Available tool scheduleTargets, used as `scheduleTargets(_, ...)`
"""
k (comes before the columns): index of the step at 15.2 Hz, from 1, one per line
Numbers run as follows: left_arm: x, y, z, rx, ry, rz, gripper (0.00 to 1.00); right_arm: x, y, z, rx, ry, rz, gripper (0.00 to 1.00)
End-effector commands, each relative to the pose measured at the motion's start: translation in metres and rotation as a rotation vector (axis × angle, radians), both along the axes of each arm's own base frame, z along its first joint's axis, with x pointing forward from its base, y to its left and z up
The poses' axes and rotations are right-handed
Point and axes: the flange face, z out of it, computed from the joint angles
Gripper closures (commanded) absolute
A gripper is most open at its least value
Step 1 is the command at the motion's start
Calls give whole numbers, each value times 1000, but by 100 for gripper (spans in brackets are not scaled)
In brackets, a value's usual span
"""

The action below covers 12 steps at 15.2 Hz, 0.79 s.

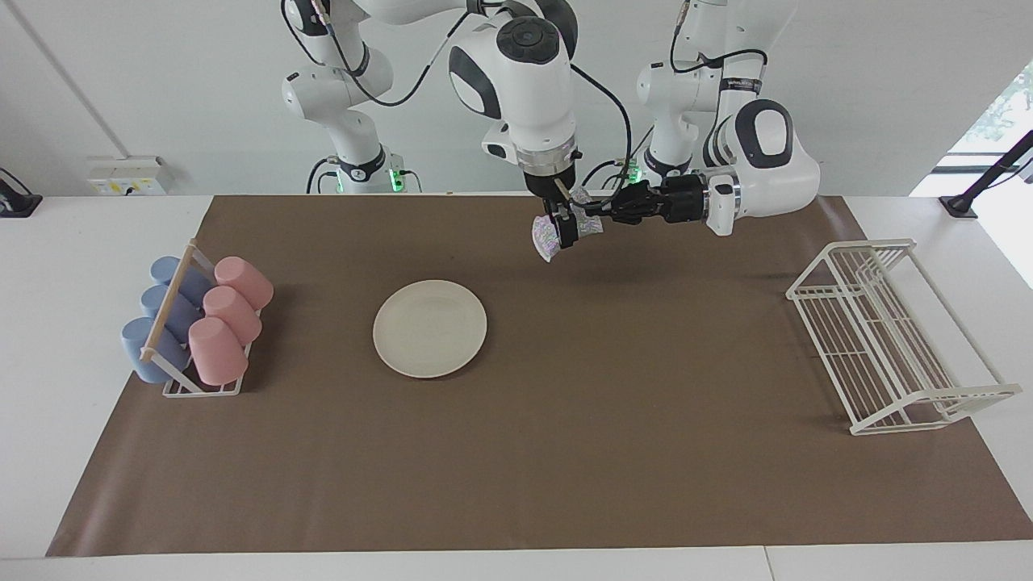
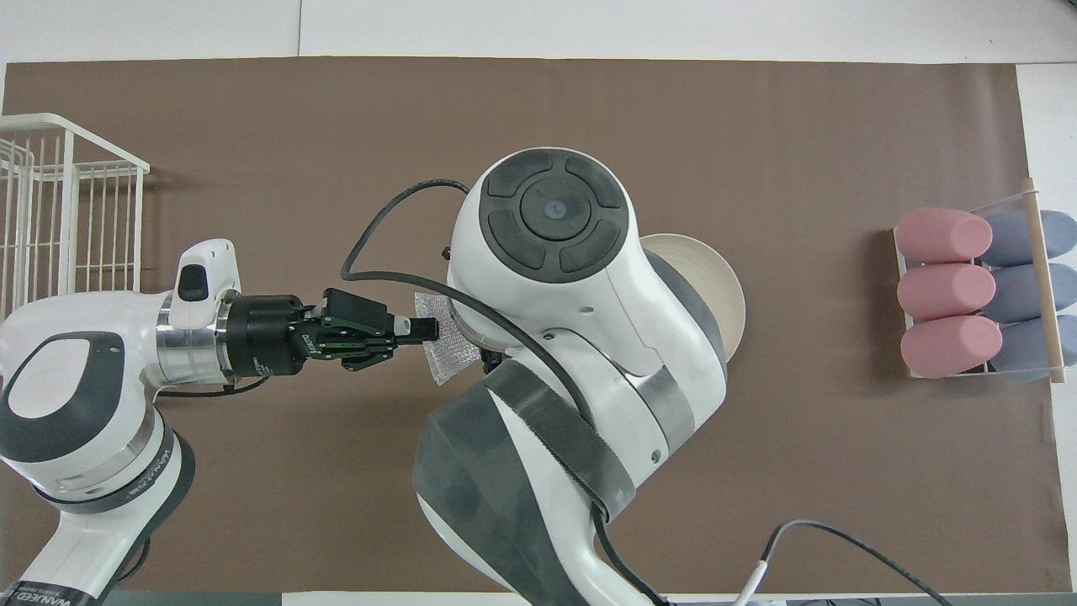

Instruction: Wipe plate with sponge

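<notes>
The sponge (image 1: 546, 240), a silvery pad with pink speckles, hangs in the air over the brown mat near the robots' edge. My left gripper (image 1: 589, 216) reaches in level from the left arm's end, shut on the sponge's edge. In the overhead view its fingertips (image 2: 425, 328) pinch the sponge (image 2: 453, 355). My right gripper (image 1: 563, 232) points down onto the same sponge; its own arm hides it from above. The cream plate (image 1: 429, 328) lies flat on the mat, farther from the robots and toward the right arm's end. From above, only part of the plate (image 2: 719, 295) shows.
A cup rack (image 1: 198, 323) with pink and blue cups on their sides stands at the right arm's end, also seen as the cup rack (image 2: 976, 290) from above. A white wire dish rack (image 1: 888, 339) stands at the left arm's end.
</notes>
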Motion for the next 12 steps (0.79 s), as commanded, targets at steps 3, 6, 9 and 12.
scheduleTargets(3, -10, 2, 3, -13, -12, 20, 100, -4, -5, 0, 19, 9, -28, 71)
scheduleTargets(6, -9, 2, 3, -14, -15, 22, 100, -5, -4, 1, 22, 7, -26, 95)
scheduleTargets(9, -9, 2, 2, -11, -12, 21, 100, -3, -5, 1, 35, 6, 0, 100)
scheduleTargets(12, -10, 0, 2, 5, -8, 20, 0, 15, -37, -5, 8, -8, 183, 100)
